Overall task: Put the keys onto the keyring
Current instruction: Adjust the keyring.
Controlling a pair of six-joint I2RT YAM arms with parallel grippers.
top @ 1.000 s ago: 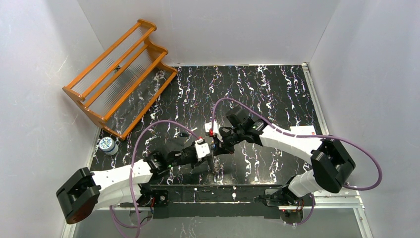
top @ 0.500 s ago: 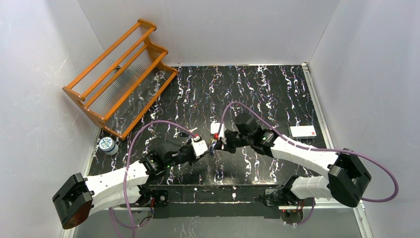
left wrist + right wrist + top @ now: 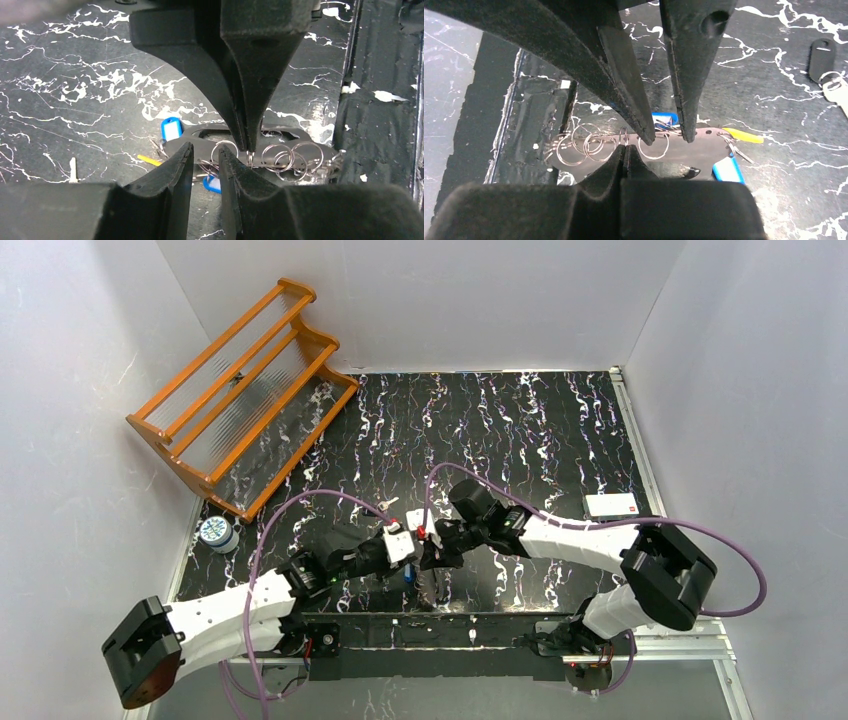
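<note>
I record the keyring (image 3: 674, 159) held up off the table (image 3: 75, 75), several split rings (image 3: 589, 145) and blue keys (image 3: 170, 130) apparently threaded on it, right fingers (image 3: 260, 60) above it pinched together on one split ring (image 3: 248, 159), left fingers (image 3: 165, 185) narrowly apart, grip not determinable, and one black key (image 3: 821, 52) well apart from it, outstanding.

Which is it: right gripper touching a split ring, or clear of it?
Touching. In the right wrist view the shut right gripper pinches a thin metal ring edge-on at its tips, no gap.
</note>
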